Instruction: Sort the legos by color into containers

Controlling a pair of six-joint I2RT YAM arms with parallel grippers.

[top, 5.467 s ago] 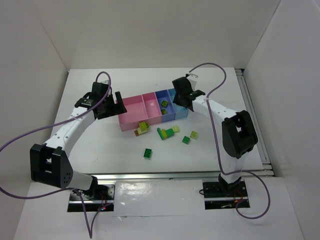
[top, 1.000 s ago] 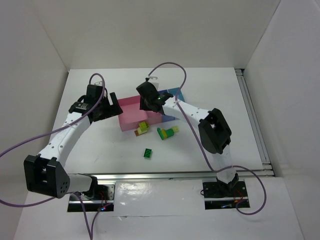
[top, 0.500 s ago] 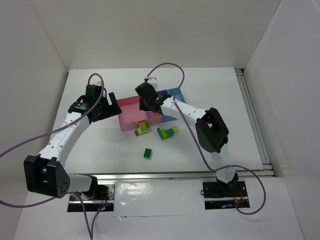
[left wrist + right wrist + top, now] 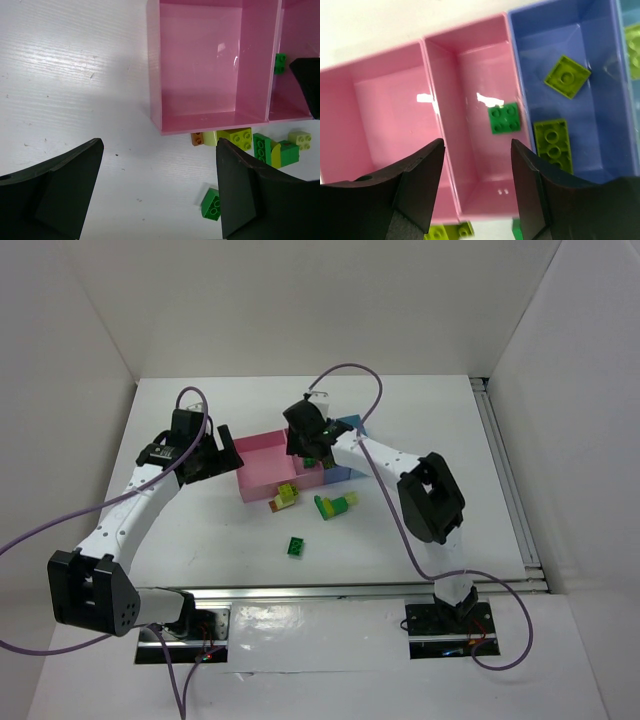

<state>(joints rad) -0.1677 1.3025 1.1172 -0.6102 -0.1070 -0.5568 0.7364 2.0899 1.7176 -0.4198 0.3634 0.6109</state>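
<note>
Top camera first. The left gripper (image 4: 218,455) hovers left of centre, just off the left wall of the tray (image 4: 262,468). Its jaws are spread wide and nothing is in them. The right gripper (image 4: 312,445) hangs over the middle of the tray. Below the tray, loose legos dot the white table (image 4: 220,540): a lime-and-brown cluster (image 4: 285,497) right against the tray's lower edge, a green-and-yellow clump (image 4: 335,505) beside it, and a lone dark green brick (image 4: 296,547) lower down, apart from the rest.

Over to the left wrist. Its black fingers (image 4: 65,195) fill the two lower corners, far apart, with a dark green brick on the table between them. The large pink compartment (image 4: 210,65) sits upper centre. The narrow pink compartment (image 4: 295,102) runs down the right edge, and a dark green two-by-two (image 4: 280,63) lies in its upper part.

Now the right wrist. Its fingers (image 4: 405,195) rise from the bottom of the frame, parted with a clear gap, gripping nothing. Dead centre, that dark green two-by-two lies flat on the narrow pink compartment's floor. To the right, the periwinkle compartment (image 4: 600,40) holds two lime bricks (image 4: 567,76), and the light blue compartment (image 4: 631,105) just shows at the right edge.
</note>
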